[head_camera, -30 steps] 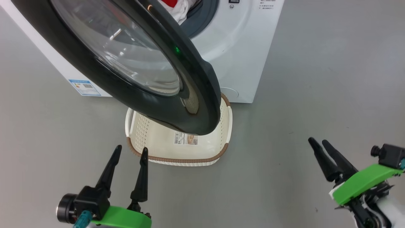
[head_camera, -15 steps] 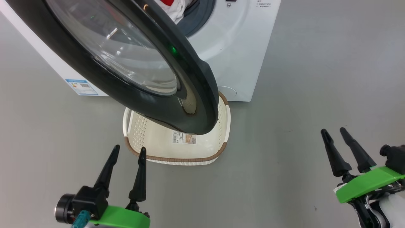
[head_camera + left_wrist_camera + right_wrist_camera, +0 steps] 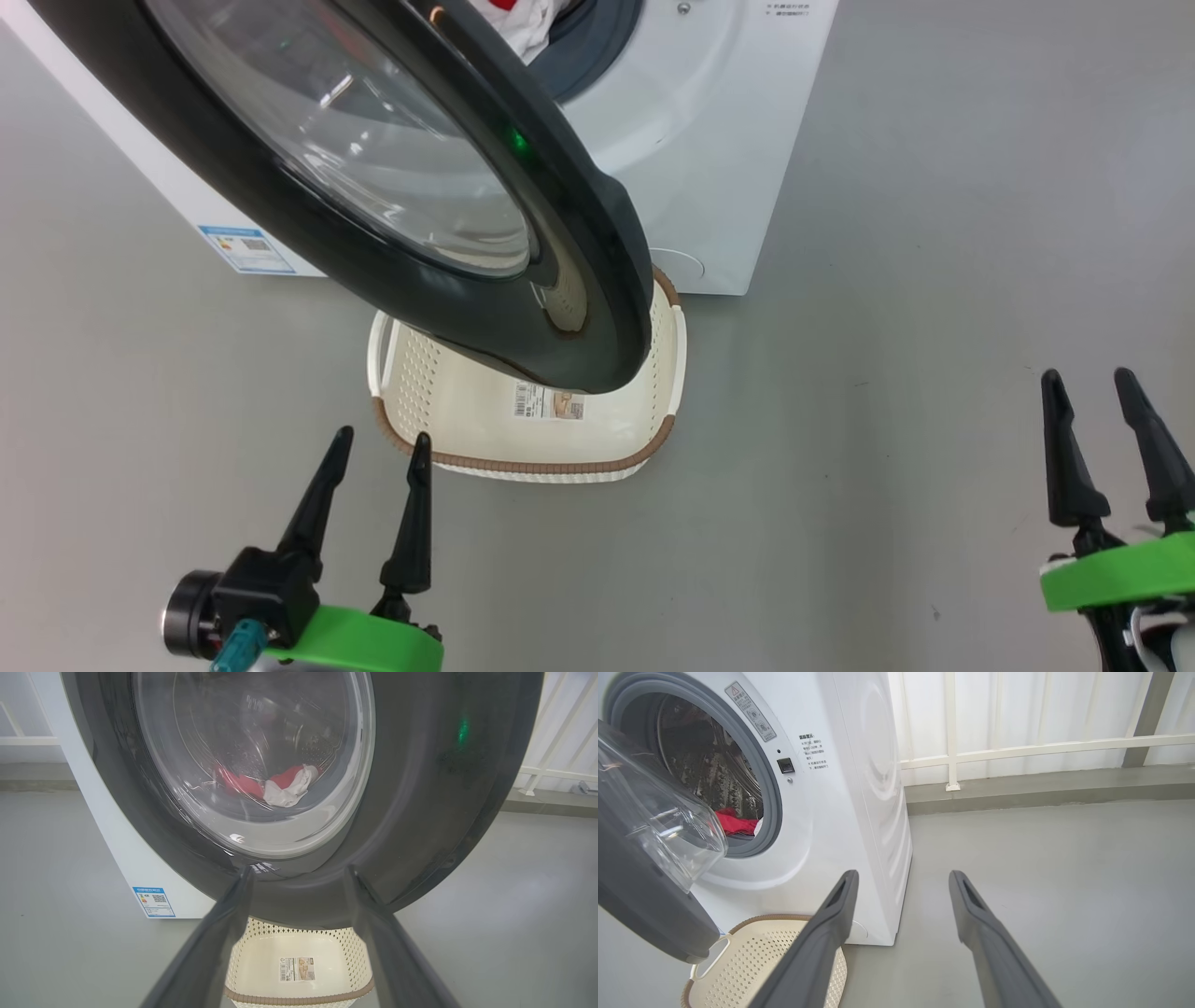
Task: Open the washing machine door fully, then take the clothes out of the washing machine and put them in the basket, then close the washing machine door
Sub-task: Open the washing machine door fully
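The washing machine door point(image 3: 439, 308) with its glossy black rim and glass bowl stands swung partly open over the basket point(image 3: 439, 411). Behind it is the white washing machine point(image 3: 719, 140). The red and white clothes point(image 3: 275, 786) lie in the drum, seen through the glass, and also past the gasket point(image 3: 735, 823). My left gripper point(image 3: 383, 443) hovers open just in front of the basket's near-left corner, empty. My right gripper point(image 3: 1090, 385) is open over bare floor at the far right, empty.
The cream basket point(image 3: 752, 970) sits on the grey floor right against the machine's front, under the door. A white railing and wall point(image 3: 1017, 746) run behind the machine. Open floor spreads to the right of the machine.
My right gripper has moved to the right and swung upright, away from the basket. The left gripper has held still. The view has shifted slightly.
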You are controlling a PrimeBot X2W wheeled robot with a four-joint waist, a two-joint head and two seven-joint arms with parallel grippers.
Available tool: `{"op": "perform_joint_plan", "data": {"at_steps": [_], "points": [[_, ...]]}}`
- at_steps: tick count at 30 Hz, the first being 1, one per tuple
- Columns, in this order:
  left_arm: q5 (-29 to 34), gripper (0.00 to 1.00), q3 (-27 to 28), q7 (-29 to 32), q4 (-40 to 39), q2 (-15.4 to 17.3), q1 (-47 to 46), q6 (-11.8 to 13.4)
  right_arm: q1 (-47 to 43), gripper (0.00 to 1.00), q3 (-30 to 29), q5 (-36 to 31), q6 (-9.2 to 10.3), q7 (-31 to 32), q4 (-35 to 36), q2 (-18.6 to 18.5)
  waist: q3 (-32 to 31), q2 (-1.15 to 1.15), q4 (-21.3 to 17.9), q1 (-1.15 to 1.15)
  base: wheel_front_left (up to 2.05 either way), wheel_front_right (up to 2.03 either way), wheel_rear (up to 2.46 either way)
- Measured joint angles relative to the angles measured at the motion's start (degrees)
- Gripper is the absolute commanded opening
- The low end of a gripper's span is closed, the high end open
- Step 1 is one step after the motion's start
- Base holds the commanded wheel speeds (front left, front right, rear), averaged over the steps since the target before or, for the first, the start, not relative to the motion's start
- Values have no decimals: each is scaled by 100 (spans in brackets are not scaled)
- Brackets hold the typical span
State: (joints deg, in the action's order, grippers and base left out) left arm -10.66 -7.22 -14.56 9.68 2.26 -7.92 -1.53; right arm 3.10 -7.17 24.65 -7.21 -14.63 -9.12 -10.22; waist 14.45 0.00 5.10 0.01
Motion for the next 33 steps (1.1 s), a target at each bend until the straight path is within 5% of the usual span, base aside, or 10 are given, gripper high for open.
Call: {"op": "perform_joint_plan", "data": {"at_steps": [24,26,27,33], "points": [[-7,100,-51,0,15,0,8,1,-281,100,36,-182,0,0,-29,174,-147,0,10,0,0,0,0],[-7,100,-56,1,15,-1,10,1,-257,43,138,-11,0,0,-7,176,-157,0,11,0,0,0,0],[-7,100,-58,1,15,0,13,1,-229,1,219,59,0,0,15,176,-158,0,9,0,0,0,0],[-26,100,-144,1,14,0,41,7,398,0,700,559,0,0,86,166,-111,0,31,0,0,0,0]]}}
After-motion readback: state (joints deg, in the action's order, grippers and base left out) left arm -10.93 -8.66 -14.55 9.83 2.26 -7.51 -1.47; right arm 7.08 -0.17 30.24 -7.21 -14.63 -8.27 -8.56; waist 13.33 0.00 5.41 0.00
